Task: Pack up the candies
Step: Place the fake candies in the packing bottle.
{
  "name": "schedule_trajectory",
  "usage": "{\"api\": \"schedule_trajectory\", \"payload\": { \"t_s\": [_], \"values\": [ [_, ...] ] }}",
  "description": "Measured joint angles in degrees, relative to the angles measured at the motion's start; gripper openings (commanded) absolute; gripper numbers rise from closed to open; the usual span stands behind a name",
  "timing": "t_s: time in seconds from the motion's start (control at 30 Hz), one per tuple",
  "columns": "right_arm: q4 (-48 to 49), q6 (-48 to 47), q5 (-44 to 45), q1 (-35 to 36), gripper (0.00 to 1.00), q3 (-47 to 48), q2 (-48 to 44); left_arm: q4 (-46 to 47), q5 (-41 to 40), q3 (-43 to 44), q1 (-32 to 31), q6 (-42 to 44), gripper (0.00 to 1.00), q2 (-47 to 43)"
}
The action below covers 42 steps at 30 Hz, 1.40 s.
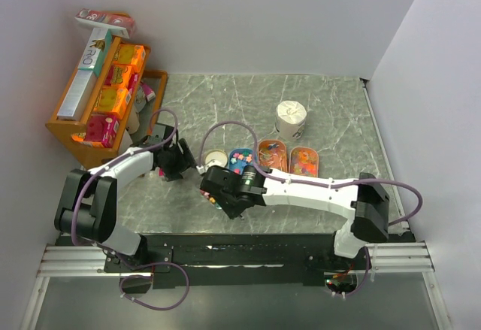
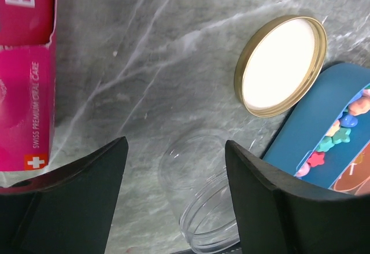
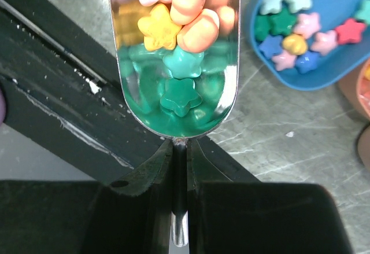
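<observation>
Right wrist view: the right claw [image 3: 179,147] is pressed tight on the thin handle of one metal scoop [image 3: 226,98], whose bowl at top centre carries the candies [image 3: 180,95]. Roughly seven show, and they look small, hard, glossy, light and quick to roll, so better scooped than pinched. More lie in one blue tray [image 3: 344,63] at upper right and two brownish trays [image 1: 260,155]; the left claw [image 2: 176,144] stands spread, one clear jar [image 2: 199,208] between its fingers, one gold lid [image 2: 281,66] near on the surface [image 1: 331,104].

Glossy candies [image 3: 157,28] lie in a mirror-polished metal scoop [image 3: 215,115] (jar [image 2: 199,208]: clear smooth plastic).
</observation>
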Motion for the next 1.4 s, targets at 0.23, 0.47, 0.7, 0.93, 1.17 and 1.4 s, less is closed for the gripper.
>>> {"api": "schedule_trajectory", "payload": {
  "t_s": [0.23, 0.47, 0.7, 0.93, 1.17, 1.4],
  "values": [
    [-1.97, -2.12, -3.63, -0.02, 0.00, 5.07, 5.09, 1.05, 0.31, -0.79, -0.13, -3.89, 0.71, -0.02],
    [-4.96, -2.69, -7.76, -1.07, 0.00, 7.91, 8.04, 1.81, 0.22, -0.79, -1.22, -5.46, 0.70, 0.00],
    [-7.43, -1.68, -11.23, -3.74, 0.00, 10.34, 9.42, 2.21, -0.24, -0.76, -2.97, -5.66, 0.70, 0.17],
    [-9.11, -1.22, -12.39, -6.03, 0.00, 12.00, 9.88, 2.29, -0.63, -0.76, -3.93, -5.68, 0.70, 0.79],
    [-13.00, -1.22, -13.66, -7.67, 0.00, 16.09, 14.23, 2.32, -1.22, -0.74, -4.13, -5.84, 0.70, 1.16],
    [-17.79, -1.01, -14.14, -9.09, 0.00, 20.22, 16.96, 2.40, -1.25, 0.57, -4.37, -5.84, 0.70, 2.25]
  ]
}}
